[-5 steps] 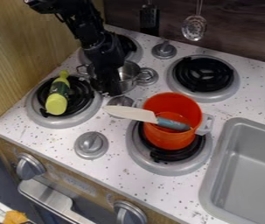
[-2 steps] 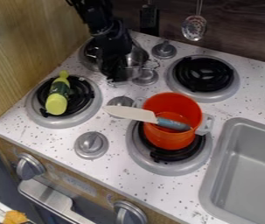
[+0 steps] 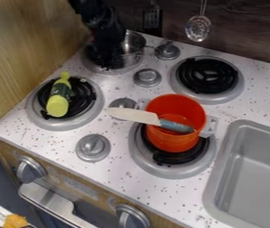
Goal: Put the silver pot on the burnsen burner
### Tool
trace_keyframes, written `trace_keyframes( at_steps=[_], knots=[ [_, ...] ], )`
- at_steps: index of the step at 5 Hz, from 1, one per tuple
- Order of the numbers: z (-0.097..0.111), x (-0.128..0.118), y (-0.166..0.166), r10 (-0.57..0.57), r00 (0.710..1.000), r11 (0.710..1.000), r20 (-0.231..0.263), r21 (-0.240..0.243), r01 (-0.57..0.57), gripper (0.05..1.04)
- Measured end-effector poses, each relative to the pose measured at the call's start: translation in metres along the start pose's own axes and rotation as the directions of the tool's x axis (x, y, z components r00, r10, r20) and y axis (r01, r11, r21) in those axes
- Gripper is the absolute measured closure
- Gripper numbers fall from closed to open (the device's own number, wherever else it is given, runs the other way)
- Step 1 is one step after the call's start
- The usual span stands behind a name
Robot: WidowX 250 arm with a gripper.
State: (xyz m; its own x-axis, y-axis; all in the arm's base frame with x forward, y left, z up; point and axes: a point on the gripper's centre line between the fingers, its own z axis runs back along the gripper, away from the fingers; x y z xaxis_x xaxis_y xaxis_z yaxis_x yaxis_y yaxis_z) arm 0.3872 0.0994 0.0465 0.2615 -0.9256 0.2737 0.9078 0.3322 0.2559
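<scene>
The black gripper (image 3: 106, 61) hangs at the upper left of the camera view, over the back left burner (image 3: 118, 70), shut on the left side of the silver pot. The silver pot (image 3: 133, 43) is at that burner, its left part hidden behind the gripper and one handle pointing right toward a knob. Only the front rim of the burner shows below them. Whether the pot's base touches the burner, I cannot tell.
A yellow-green bottle (image 3: 58, 98) lies on the front left burner. An orange pot (image 3: 175, 109) with a knife (image 3: 143, 117) across it stands on the front right burner. Knobs (image 3: 147, 77) sit between burners; a sink (image 3: 250, 164) is at the right.
The gripper and the silver pot have moved together up and back in the view, from beside the middle knob to the back left burner. The bottle, knife and orange pot have stayed put.
</scene>
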Motion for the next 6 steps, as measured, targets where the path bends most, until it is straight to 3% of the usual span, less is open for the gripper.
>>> trace_keyframes(
  at_steps=[2, 5, 6],
  knots=[
    [-0.005, -0.021, 0.019, -0.050, 0.999, 0.998, 0.013, 0.024, 0.050, 1.002],
    [-0.014, -0.023, 0.030, -0.079, 0.997, 0.996, 0.021, 0.040, 0.078, 0.973],
    [-0.012, -0.023, 0.035, -0.076, 0.997, 0.996, 0.018, 0.055, 0.075, 0.810]
  ],
)
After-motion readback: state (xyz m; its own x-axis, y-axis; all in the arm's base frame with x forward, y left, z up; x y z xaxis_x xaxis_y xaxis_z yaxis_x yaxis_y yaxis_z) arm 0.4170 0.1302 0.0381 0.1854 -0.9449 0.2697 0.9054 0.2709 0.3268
